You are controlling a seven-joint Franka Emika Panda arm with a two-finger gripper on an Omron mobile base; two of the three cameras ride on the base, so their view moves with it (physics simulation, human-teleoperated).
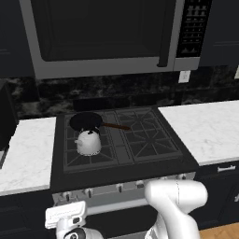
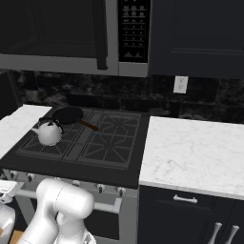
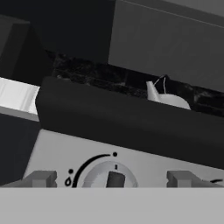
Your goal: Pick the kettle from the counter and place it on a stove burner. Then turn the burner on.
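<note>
Nearest the left base camera, white arm elbow [image 1: 177, 196] low at right, above the stove's front knob row [image 1: 121, 186]. Beyond, black gas cooktop [image 1: 140, 140] between two white marble counters; narrow counter [image 1: 28, 149] at left, wider counter [image 1: 210, 128] at right. Kettle [image 1: 88, 142] upright on the front-left burner grate [image 1: 84, 154], just in front of a black frying pan [image 1: 86, 121] on the rear-left grate, brown pan handle pointing right. Microwave [image 1: 107, 35] overhead. From the right base view: same arm elbow [image 2: 64, 202] at lower left, kettle [image 2: 49, 132] on the front-left grate with spout toward the left, frying pan [image 2: 68, 115] close behind it, wall outlet [image 2: 180, 84] on the dark backsplash, wide marble counter [image 2: 195, 152] at right. From the hand view: fingers [image 3: 111, 178] spread wide, grasping nothing, fingertips [image 3: 40, 178] flanking a round stove knob [image 3: 114, 177] on the steel front panel; kettle top [image 3: 168, 97] peeking over the cooktop's dark front edge.
</note>
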